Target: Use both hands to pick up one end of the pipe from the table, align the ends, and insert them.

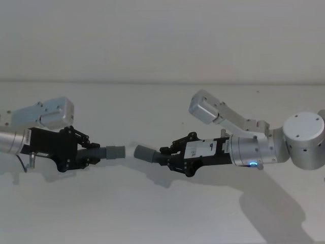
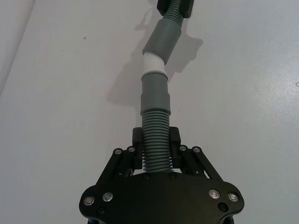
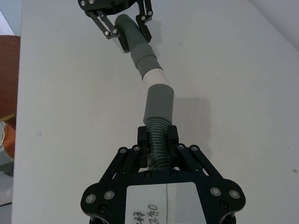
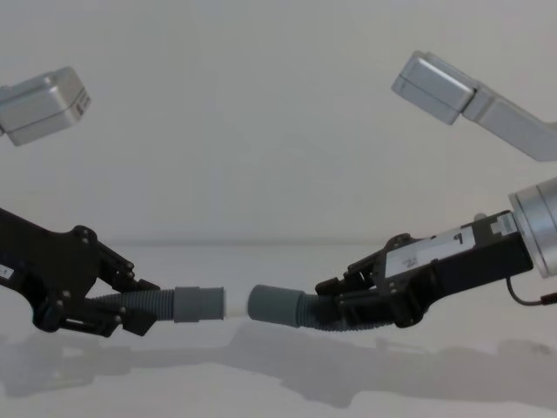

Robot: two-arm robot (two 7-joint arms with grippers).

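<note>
Both arms reach toward each other above the table (image 1: 162,213), each holding one piece of corrugated hose so that the free ends face one another near the middle of the scene. The left pincer (image 1: 92,153) is clamped on the ribbed body of the left hose piece (image 1: 104,152), whose smooth grey collar (image 4: 198,305) ends in a narrower white plug tip (image 4: 224,303) pointing toward the right arm. The right pincer (image 1: 166,154) is likewise closed around the ribs of the right hose piece (image 4: 324,315), which carries the wider dark-grey socket cuff (image 1: 146,153) at its front. In the chest view both pieces are lifted off the table, with shadows beneath them, and the white tip reaches the mouth of the cuff, with no visible gap between them. In the left wrist view the plug tip (image 2: 154,62) sits at the opening of the cuff (image 2: 162,41), which is tilted slightly against the collar's line, so the two ends are not quite in line. Whether the tip touches the cuff's rim cannot be told.
</note>
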